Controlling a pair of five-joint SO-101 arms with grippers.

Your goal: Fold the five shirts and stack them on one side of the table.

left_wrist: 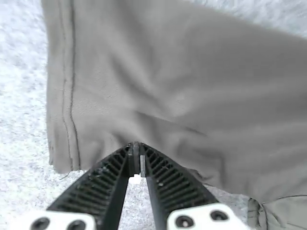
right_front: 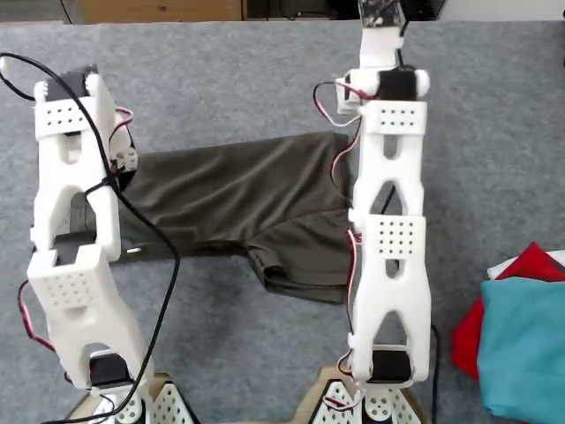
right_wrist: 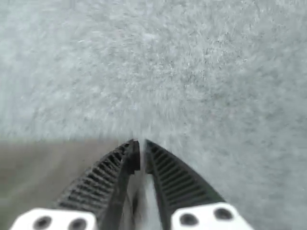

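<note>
Two white robot arms stand side by side over a table covered in grey carpet-like cloth [right_front: 221, 71].

The left gripper [left_wrist: 136, 149] has its ribbed black jaws pressed together at the tips. They hold nothing and hover above an olive shirt [right_front: 238, 203]. The shirt's stitched hem [left_wrist: 67, 96] runs just beside this gripper, with bare grey cover beyond it.

The olive shirt lies spread out on the table between the two grippers, one short sleeve pointing back toward the arm bases.

The right gripper [right_wrist: 141, 146] also has its jaws drawn together, leaving a thin slit between them. It sits at the shirt's far edge: olive cloth lies to one side of its jaws, and grey cover is ahead of it and to the other side. This view is smeared, but no cloth is caught between the jaws.

Well apart from the right gripper, past the right arm [right_front: 388, 238], a teal shirt [right_front: 530, 344] lies on top of a red shirt [right_front: 468, 340].
</note>
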